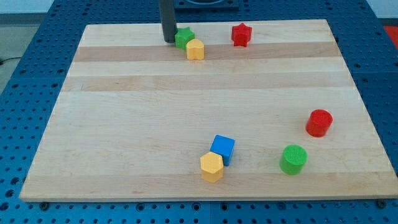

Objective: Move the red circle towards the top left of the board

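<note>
My tip (168, 40) sits bare at the board's (124, 124) top, touching the green star (183, 38). Blue perforated table (25, 93) surrounds the board. The red circle (319, 122) waits far right, above the green cylinder (293, 159).

The dark rod is running out past the view's top edge, so its upper length and the arm carrying it are not showing, and my tip (169, 41) is sitting just left of the green star block (183, 38), where it is too close to tell whether the two are touching. The yellow block (211, 167) near the view's bottom is covering the lower left corner of the blue cube (223, 149) behind it. The blue perforated table (25, 74) around the wooden board (205, 93) is being cut off by all four edges.
</note>
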Action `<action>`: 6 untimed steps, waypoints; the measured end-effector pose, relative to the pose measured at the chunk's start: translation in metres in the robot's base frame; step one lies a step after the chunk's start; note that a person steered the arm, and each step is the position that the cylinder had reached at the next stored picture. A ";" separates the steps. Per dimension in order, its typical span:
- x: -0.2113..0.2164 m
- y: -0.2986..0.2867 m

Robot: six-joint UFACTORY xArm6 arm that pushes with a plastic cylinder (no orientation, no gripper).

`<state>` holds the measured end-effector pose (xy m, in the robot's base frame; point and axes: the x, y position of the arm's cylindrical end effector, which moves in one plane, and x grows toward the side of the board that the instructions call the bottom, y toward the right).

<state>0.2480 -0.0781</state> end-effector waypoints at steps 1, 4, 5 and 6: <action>0.000 0.020; 0.065 -0.065; 0.096 0.001; 0.097 0.085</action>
<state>0.3448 0.0064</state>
